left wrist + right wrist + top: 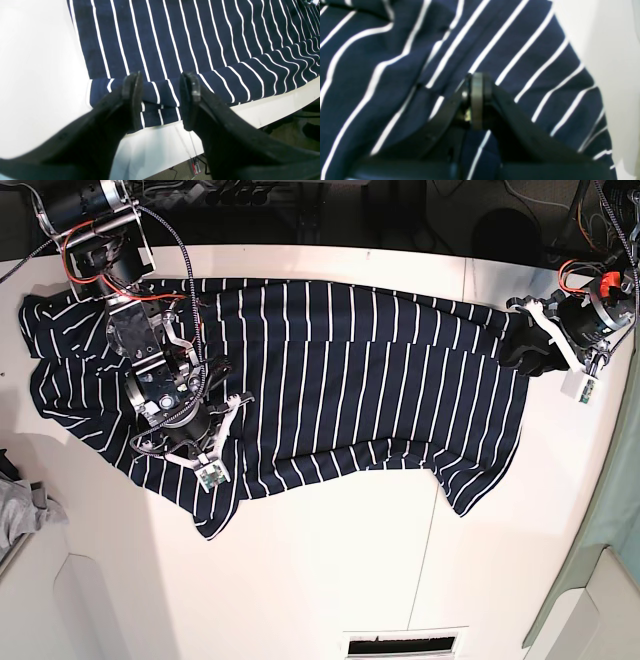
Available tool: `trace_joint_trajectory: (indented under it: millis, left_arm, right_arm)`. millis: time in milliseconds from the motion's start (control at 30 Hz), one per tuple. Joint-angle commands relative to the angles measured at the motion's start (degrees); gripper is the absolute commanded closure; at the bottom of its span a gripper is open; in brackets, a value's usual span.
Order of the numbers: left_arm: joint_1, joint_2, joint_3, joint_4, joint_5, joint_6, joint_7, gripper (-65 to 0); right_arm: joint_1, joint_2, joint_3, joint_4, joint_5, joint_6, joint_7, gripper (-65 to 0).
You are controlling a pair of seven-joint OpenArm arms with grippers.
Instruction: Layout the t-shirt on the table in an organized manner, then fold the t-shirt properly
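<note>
The right gripper (477,100) has its jaws pressed together, low over the t-shirt (395,75); whether any cloth is pinched between them cannot be told. Around it the navy fabric is rumpled into loose folds.

The left gripper (160,97) has its jaws apart, with a folded hem edge of the t-shirt (175,50) lying well below them, close to the edge of the table (37,75).

In the base view the t-shirt (330,380) is spread across the far half of the table (350,580), its long axis running left to right, its white stripes crossing that axis. The end under the right gripper (190,430) is bunched; the other end reaches under the left gripper (520,345).
</note>
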Motion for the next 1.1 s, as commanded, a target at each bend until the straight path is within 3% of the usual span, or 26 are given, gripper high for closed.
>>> trace_joint_trajectory:
  millis: [0,167,300,433,533,567,600,900,1067]
  left_arm:
    - [-0.1,-0.8,-0.4,0.8,-0.8,-0.4,-1.1,-27.1]
    - [-0.1,-0.8,-0.4,0.8,-0.8,-0.4,-1.5,-27.1]
    - [-0.1,-0.8,-0.4,0.8,-0.8,-0.4,-2.1,-27.1]
    - [-0.1,-0.8,-0.4,0.8,-0.8,-0.4,-2.2,-27.1]
    - [-0.1,-0.8,-0.4,0.8,-0.8,-0.4,-2.2,-27.1]
    - [-0.1,-0.8,-0.4,0.8,-0.8,-0.4,-2.3,-27.1]
    - [-0.1,-0.8,-0.4,0.8,-0.8,-0.4,-2.3,-27.1]
    - [-0.1,-0.8,-0.4,0.8,-0.9,-0.4,-2.3,-27.1]
    - [-0.1,-0.8,-0.4,0.8,-0.9,-0.4,-2.3,-27.1]
  right_arm:
    - [1.6,0.1,0.6,1.2,-0.4,-0.7,1.3,0.0]
    - [1.6,0.1,3.3,5.1,-0.1,-0.6,0.6,0.0]
    - [1.6,0.1,5.2,10.0,4.4,-0.4,-2.0,0.0]
    - [1.6,0.1,5.3,10.6,9.4,6.3,-2.4,0.0]
    - [1.5,0.1,5.3,10.1,10.8,9.1,-2.4,-26.0]
    - [1.5,0.1,5.3,9.7,10.8,9.1,-2.3,-32.2]
    - [1.6,0.1,5.3,9.2,10.8,8.8,-2.3,-34.0]
    - [1.7,0.1,5.2,-2.4,10.1,8.6,5.9,-33.8]
    - [1.7,-0.1,5.2,-4.0,10.2,8.6,6.5,-33.8]
